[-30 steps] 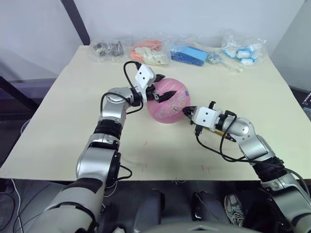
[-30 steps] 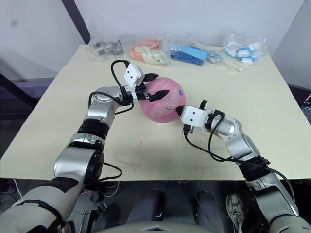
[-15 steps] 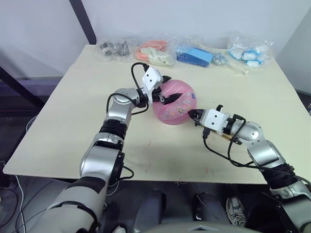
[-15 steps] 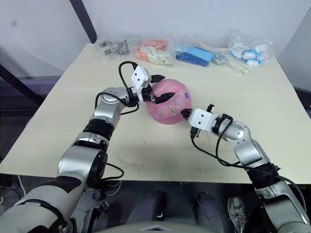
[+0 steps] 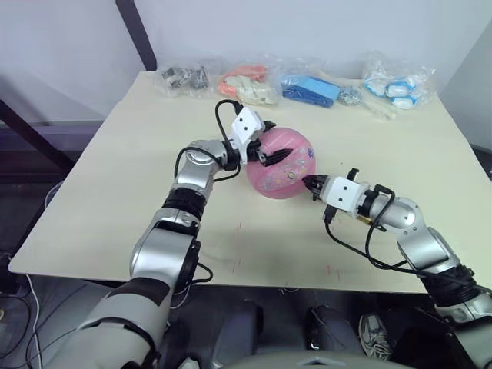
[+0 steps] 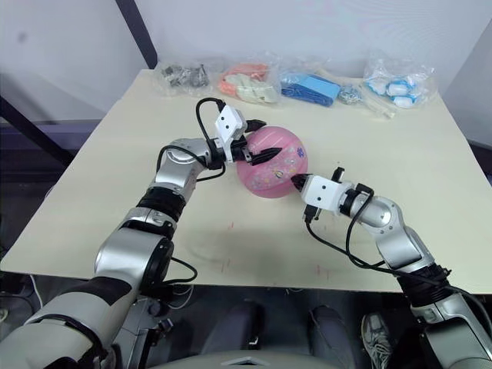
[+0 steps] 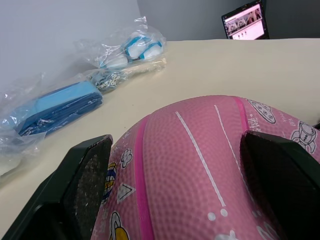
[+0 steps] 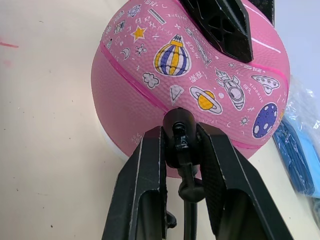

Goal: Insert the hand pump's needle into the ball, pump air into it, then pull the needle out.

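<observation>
Cream table [image 5: 115, 177], item by item from our left. Left gripper [image 5: 270, 151]: fingers spread wide across the top of the pink ball [image 5: 280, 173], one black pad [image 7: 87, 185] on each flank, the rubber filling the gap between them. Ball: on the table at centre, printed with a hot-air balloon, planets and rockets on the side facing our right gripper. Right gripper [image 8: 180, 145]: fingers clenched on the needle fitting [image 8: 179, 134], a small black knob pinched between the fingertips, its front pressed to the ball's skin; the pin itself we cannot see. Thin black hose [image 8: 189, 200] runs back between the fingers. Along the table's far edge, well beyond both sets of fingers: clear plastic bags of small items [image 5: 292, 81].
</observation>
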